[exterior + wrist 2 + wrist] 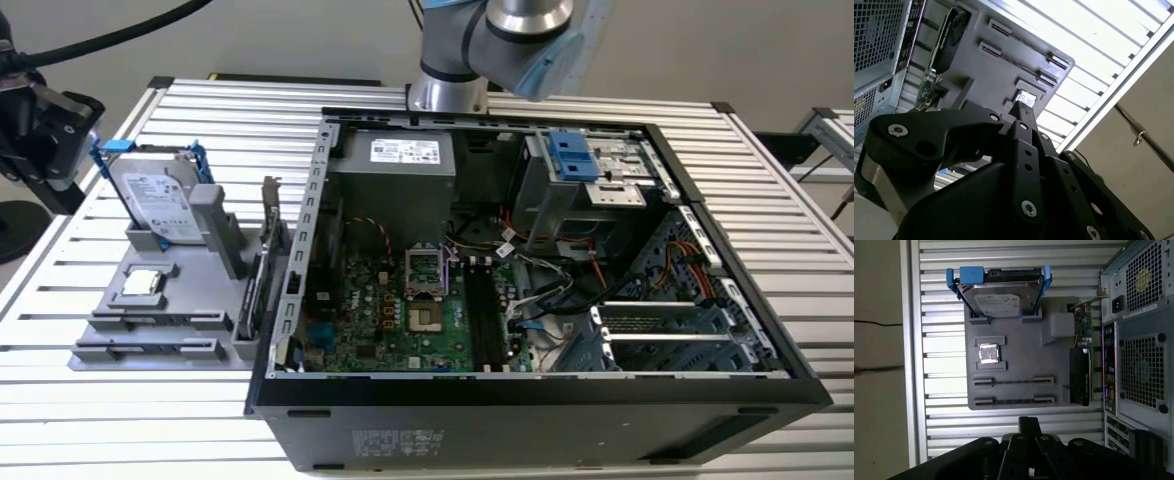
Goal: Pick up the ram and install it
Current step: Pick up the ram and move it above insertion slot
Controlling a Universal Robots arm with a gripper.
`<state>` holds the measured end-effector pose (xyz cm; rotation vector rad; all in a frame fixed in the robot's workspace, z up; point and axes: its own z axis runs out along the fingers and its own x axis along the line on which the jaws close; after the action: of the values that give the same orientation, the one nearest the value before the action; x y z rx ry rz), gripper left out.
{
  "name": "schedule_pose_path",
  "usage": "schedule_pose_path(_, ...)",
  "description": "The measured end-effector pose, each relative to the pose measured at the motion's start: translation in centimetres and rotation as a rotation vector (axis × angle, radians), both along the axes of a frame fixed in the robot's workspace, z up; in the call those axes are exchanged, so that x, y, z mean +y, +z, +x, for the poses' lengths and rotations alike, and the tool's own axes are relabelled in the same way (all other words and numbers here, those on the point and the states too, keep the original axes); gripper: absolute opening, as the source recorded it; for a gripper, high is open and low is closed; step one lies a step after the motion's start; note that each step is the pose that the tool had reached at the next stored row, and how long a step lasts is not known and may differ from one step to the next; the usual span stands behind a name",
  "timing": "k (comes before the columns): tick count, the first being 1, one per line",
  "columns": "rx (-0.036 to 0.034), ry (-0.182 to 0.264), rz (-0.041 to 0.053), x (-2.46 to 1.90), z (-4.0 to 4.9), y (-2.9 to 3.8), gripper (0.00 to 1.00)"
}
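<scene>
On the slatted tabletop [120,440], your open computer case [534,430] stands at the exterior view's right with its motherboard [387,320] bared. The grey parts fixture [1019,347] sits just beside it at the exterior view's left, carrying a hard drive [1001,300] on edge and an upright card [1080,375]. Your end effector [1029,422] hangs above the tabletop, looking down on this fixture and well apart from everything on it. In both wrist views its fingers [1021,115] appear pressed together with nothing between them. The ram [1014,381] rests on edge in one of the fixture's two slotted rows, below the end effector and just beside the small square chip [988,353]. It shows as a thin dark strip, too slim to tell which face points where. Its long axis runs parallel to the hard drive's broad face and points toward the case wall, which you would judge crosswise to the motherboard's long memory slots [487,320].
</scene>
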<state>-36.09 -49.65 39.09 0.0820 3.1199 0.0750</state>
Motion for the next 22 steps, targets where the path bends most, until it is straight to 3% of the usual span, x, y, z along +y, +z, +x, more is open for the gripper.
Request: schedule_pose_path(22,0.0019,0.000,-0.0002,0.00,0.00,-0.05,0.00)
